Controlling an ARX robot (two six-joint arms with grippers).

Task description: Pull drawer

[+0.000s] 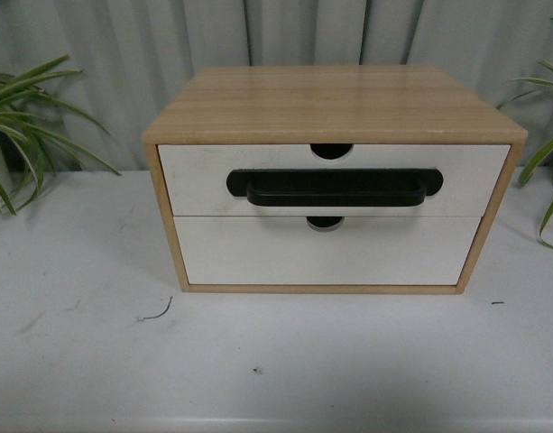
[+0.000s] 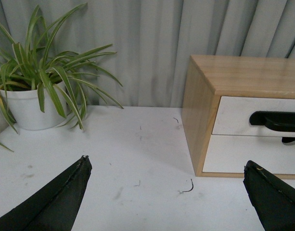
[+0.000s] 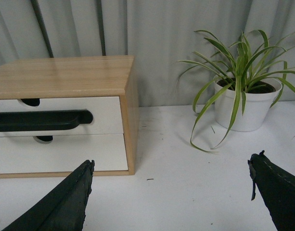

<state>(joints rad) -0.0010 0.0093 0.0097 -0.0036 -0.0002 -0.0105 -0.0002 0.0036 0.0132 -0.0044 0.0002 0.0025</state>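
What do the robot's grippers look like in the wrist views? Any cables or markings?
The left gripper and the right gripper each have two matte black fingers. The fingers are wedge-shaped, taper to narrow tips and have slightly rough edges. No cables or markings show. The front view shows neither arm.

Setting: a staged test bench, probably a lab rather than a home. Evidence: scuffed white tabletop [image 1: 78, 361]; grey curtain [image 2: 152, 48] hung as backdrop; one small wooden cabinet [image 1: 330, 99] placed centrally; left potted plant [image 2: 27, 103] and right potted plant [image 3: 246, 108] flanking it.
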